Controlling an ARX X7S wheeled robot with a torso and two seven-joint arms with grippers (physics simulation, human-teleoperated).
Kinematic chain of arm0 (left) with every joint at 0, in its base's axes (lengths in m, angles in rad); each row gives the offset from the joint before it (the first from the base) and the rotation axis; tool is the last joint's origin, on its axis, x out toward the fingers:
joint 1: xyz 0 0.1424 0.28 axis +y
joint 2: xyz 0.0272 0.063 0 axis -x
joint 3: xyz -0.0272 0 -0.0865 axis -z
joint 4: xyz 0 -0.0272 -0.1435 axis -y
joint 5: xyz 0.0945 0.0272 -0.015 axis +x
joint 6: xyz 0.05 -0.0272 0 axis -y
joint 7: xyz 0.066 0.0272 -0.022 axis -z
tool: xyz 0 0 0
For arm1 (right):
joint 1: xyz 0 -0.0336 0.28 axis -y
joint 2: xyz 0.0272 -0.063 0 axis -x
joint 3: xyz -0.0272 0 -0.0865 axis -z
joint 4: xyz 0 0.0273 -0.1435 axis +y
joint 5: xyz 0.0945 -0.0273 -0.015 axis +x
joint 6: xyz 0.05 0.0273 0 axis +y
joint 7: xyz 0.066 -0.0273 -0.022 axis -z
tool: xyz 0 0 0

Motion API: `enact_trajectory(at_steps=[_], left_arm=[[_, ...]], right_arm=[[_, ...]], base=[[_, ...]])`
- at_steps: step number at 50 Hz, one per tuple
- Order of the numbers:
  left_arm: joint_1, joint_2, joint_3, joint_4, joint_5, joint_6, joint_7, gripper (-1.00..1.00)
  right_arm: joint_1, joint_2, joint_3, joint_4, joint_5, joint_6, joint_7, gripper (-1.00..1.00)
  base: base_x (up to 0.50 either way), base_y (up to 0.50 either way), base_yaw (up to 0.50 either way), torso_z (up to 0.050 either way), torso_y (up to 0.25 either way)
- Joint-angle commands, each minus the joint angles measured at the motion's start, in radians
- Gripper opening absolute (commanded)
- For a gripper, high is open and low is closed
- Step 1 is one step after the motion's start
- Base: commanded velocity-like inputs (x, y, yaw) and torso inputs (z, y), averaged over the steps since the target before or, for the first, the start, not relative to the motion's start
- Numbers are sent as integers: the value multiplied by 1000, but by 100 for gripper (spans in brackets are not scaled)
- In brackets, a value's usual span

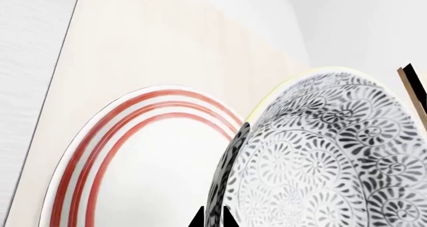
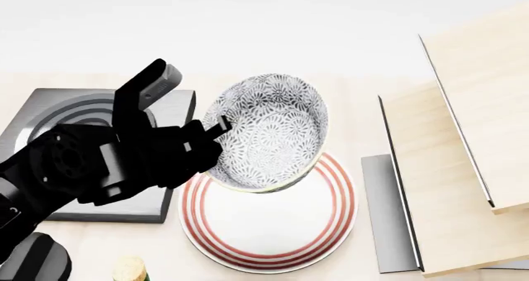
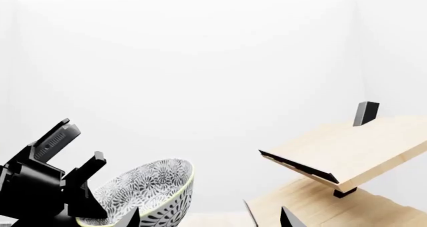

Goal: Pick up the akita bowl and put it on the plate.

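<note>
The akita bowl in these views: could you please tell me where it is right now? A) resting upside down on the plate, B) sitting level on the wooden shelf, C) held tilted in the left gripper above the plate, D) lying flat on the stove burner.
C: the head view shows the left gripper clamped on the rim of the akita bowl, which hangs tilted over the plate.

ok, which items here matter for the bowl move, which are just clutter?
Job:
akita bowl, held tilted above the plate
plate
left hand, gripping the bowl rim

Clutter:
stove burner
wooden shelves
cork-topped bottle
</note>
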Motion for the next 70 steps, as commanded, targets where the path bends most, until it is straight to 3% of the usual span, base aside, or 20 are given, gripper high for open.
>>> enact_trajectory(at_steps=[1, 13, 17, 28, 39, 62, 70], left_arm=[[-11, 2, -39, -5, 8, 9, 12, -100], [0, 2, -75, -5, 60, 15, 7, -100], [4, 3, -129, -2, 155, 20, -11, -100], [8, 2, -114, -5, 112, 17, 0, -100], [15, 3, -185, -4, 209, 41, -29, -100], [34, 2, -27, -5, 53, 46, -5, -100], [41, 3, -100, -4, 157, 57, -34, -100]], right_arm=[[4, 0, -4, 2, -2, 4, 1, 100], [4, 0, -10, 9, -3, -4, 0, 100], [5, 0, -10, 9, -4, -1, 2, 100], [5, 1, -12, 11, -4, -4, 4, 100], [11, 3, -12, 5, -3, 9, 7, 100], [10, 3, -22, 13, -6, 0, 7, 100], [16, 4, -23, 17, -2, 3, 7, 100]], base=[[0, 0, 0, 0, 0], [0, 0, 0, 0, 0], [0, 0, 0, 0, 0], [0, 0, 0, 0, -18], [0, 0, 0, 0, -41], [0, 0, 0, 0, -9], [0, 0, 0, 0, 0]])
